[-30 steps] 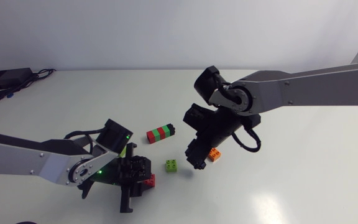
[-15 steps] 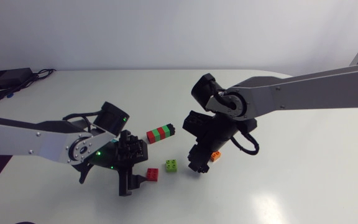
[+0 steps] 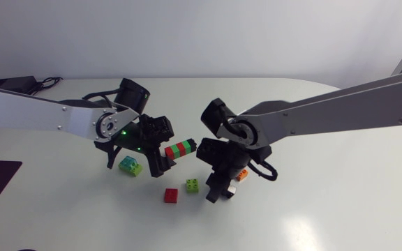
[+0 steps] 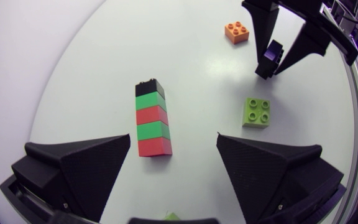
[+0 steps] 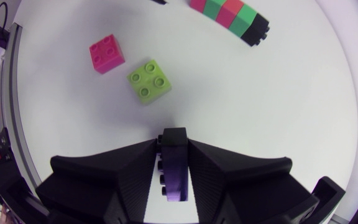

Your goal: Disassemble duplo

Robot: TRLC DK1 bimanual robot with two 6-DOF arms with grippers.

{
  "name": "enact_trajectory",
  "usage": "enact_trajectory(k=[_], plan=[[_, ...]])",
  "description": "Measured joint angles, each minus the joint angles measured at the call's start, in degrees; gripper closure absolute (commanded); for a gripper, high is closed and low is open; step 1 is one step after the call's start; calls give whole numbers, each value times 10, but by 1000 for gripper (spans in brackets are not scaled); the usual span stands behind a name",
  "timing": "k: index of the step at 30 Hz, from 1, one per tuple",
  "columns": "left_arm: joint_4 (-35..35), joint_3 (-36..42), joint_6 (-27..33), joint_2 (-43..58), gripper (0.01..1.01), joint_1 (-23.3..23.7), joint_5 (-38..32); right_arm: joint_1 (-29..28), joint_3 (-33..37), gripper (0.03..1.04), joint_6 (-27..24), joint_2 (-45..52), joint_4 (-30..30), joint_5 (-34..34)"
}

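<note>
Right tool (image 5: 174, 144) grips a dark brick (image 5: 174, 173), unseen in the head view.

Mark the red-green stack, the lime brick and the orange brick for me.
red-green stack (image 4: 151, 117): left wrist view, on its middle red block.
lime brick (image 4: 257, 112): left wrist view, centre of the studded top.
orange brick (image 4: 237, 31): left wrist view, centre of the studded top.

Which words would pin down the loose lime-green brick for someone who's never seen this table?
On the white table, find the striped red-and-green stack lying near the middle. Just on its near side, beside the right hand, sits a single brick. It is lime-green with four studs, flanked by a red brick and an orange brick.
</note>
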Motion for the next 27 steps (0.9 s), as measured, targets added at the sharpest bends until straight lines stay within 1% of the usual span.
enact_trajectory(k=[2, 3, 4, 5, 12, 14, 16, 19, 21, 23, 27], plan=[[0, 14, -5, 32, 61, 0, 0, 6, -13, 223, 0, 10, -1, 10], [0, 20, -5, 45, 61, 0, 0, 9, -19, 177, 0, 13, -1, 11], [0, 27, -7, 58, 61, 0, 0, 12, -23, 156, 0, 13, -2, 12], [0, 33, -7, 68, 61, 0, 0, 14, -24, 143, 0, 13, -1, 13], [23, 73, -9, 108, 70, 6, 0, 14, -39, 139, -6, -16, -1, 12], [24, 87, -9, 119, 95, 8, 0, 9, -45, 139, -7, -27, 0, 3], [26, 106, -9, 140, 148, 11, 0, 2, -52, 139, -7, -40, 0, -4], [26, 125, -9, 166, 292, 12, 0, -5, -64, 138, -7, -67, -1, -5], [26, 135, -10, 178, 466, 14, 5, -8, -67, 138, -7, -87, -3, -5], [26, 145, -10, 186, 693, 15, 4, -9, -68, 139, -8, -108, -5, -12], [26, 149, -9, 190, 713, 20, 23, -19, -68, 141, -13, -149, -17, -45]])
